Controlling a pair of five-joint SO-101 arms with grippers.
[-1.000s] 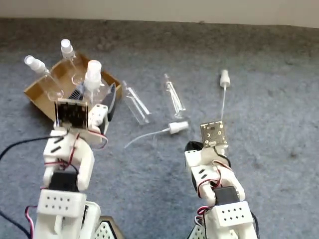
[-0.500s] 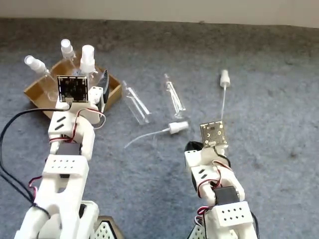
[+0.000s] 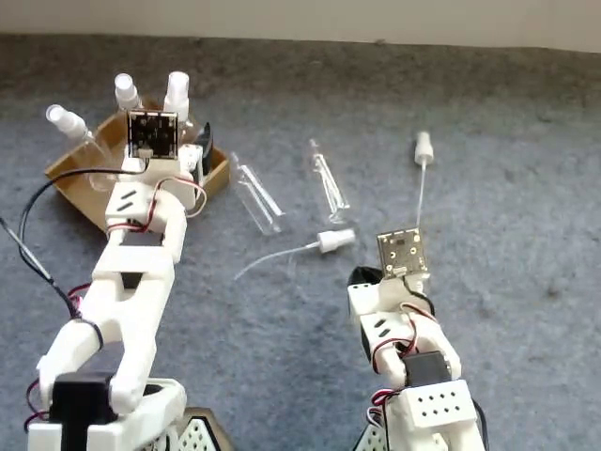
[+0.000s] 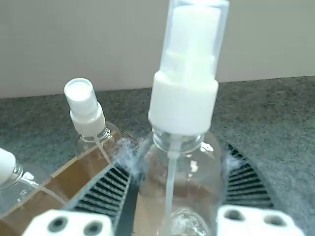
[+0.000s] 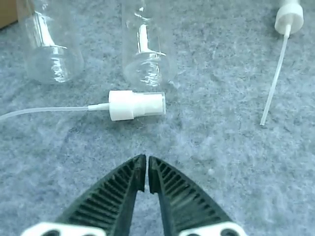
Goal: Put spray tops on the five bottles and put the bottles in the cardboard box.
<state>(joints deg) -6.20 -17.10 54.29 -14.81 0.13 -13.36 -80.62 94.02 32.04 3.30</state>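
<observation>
Held bottle (image 4: 183, 105), its spray top on, stands upright between the fingers of my left hand (image 4: 179, 167), which are pressed against its clear sides. A second ago that hand was at the near edge of the cardboard box (image 3: 70, 183). Since then the arm has stretched out and carried it over the far part of the box, close beside the two capped bottles (image 3: 125, 89) (image 3: 61, 117) standing inside. I cannot tell whether its base touches the box floor. My right hand (image 5: 146, 177) has not moved: it hangs low over the grey desk (image 3: 516, 235), jaws all but closed on nothing, just short of a loose spray top (image 5: 137, 104). Beyond that top two uncapped bottles (image 5: 49, 44) (image 5: 145, 44) lie side by side, and a second spray top (image 5: 289, 14) lies further off.
</observation>
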